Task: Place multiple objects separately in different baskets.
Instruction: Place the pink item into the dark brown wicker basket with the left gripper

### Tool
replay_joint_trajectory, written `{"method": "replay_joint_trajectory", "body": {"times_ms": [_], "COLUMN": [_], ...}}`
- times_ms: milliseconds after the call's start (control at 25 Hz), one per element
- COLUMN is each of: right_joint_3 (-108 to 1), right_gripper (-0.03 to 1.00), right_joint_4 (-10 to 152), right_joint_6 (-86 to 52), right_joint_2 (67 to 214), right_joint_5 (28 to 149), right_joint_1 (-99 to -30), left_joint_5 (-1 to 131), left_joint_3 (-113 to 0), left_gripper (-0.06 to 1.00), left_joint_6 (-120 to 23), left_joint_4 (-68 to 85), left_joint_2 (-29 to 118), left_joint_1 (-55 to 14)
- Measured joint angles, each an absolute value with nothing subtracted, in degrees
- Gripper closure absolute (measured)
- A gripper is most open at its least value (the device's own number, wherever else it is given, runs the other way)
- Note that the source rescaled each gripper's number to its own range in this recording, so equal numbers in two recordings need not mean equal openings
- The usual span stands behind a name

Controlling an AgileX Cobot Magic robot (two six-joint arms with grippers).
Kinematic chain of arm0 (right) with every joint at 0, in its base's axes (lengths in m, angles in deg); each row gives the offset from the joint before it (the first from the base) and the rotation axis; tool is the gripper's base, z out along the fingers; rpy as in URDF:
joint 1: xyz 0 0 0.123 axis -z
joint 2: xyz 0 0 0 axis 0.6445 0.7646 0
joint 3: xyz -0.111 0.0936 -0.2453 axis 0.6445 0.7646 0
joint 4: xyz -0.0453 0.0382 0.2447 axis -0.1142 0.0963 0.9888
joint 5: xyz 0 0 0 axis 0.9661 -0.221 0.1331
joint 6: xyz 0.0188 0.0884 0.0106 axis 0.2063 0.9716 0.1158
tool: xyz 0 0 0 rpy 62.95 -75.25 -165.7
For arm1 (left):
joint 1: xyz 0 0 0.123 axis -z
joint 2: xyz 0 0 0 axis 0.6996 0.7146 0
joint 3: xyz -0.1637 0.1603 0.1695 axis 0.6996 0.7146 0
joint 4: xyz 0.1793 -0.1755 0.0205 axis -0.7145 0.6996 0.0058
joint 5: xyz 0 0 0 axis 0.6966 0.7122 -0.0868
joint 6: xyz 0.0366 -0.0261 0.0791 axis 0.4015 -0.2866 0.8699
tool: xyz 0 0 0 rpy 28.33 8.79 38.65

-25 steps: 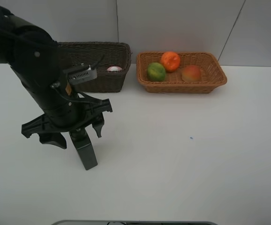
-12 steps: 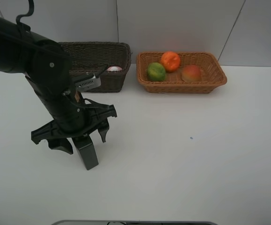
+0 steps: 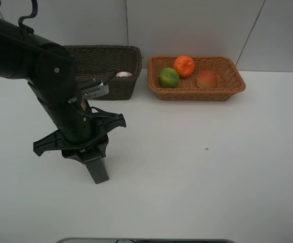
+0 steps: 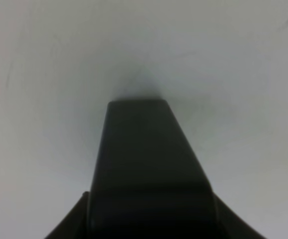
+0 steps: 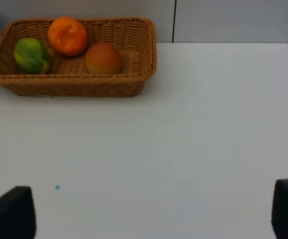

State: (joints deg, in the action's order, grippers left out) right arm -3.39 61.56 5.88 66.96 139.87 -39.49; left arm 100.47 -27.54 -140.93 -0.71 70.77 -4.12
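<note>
On the white table (image 3: 197, 167), the black square bottle (image 3: 96, 167) stands upright directly beneath the left gripper (image 3: 88, 151), whose jaws are clamped around its top; the right gripper's (image 5: 153, 211) fingers stand wide apart over bare table.
</note>
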Motion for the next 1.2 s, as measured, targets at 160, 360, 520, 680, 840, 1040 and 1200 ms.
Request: {"method": "replay_joint_trajectory", "body": {"times_ms": [160, 360, 520, 680, 840, 1040, 1200], "right_joint_3": [-3.39, -3.39, -3.39, -3.39, -3.39, -3.39, -3.39], "right_gripper": [-0.03, -0.03, -0.03, -0.03, -0.03, -0.03, -0.03], "right_joint_4": [61.56, 61.56, 61.56, 61.56, 61.56, 61.56, 61.56], "right_joint_6": [5.88, 5.88, 5.88, 5.88, 5.88, 5.88, 5.88], "right_joint_2": [66.96, 66.96, 66.96, 66.96, 66.96, 66.96, 66.96], "right_joint_5": [139.87, 139.87, 139.87, 139.87, 139.87, 139.87, 139.87], "right_joint_1": [-39.49, -39.49, -39.49, -39.49, -39.49, -39.49, -39.49], "left_joint_5": [100.52, 100.52, 100.52, 100.52, 100.52, 100.52, 99.70], "left_joint_3": [-27.54, -27.54, -27.54, -27.54, -27.54, -27.53, -27.16], "left_gripper": [0.50, 0.50, 0.50, 0.50, 0.50, 0.50, 0.50], "left_joint_6": [-140.93, -140.93, -140.93, -140.93, -140.93, -140.93, -139.41], "left_joint_4": [-0.52, -0.36, -0.30, -0.30, -0.14, 0.00, 0.32], "left_joint_2": [70.77, 70.77, 70.77, 70.77, 70.77, 70.28, 66.48], "left_joint_1": [-4.12, -4.12, -4.12, -4.12, -4.18, -4.18, -4.41]}}
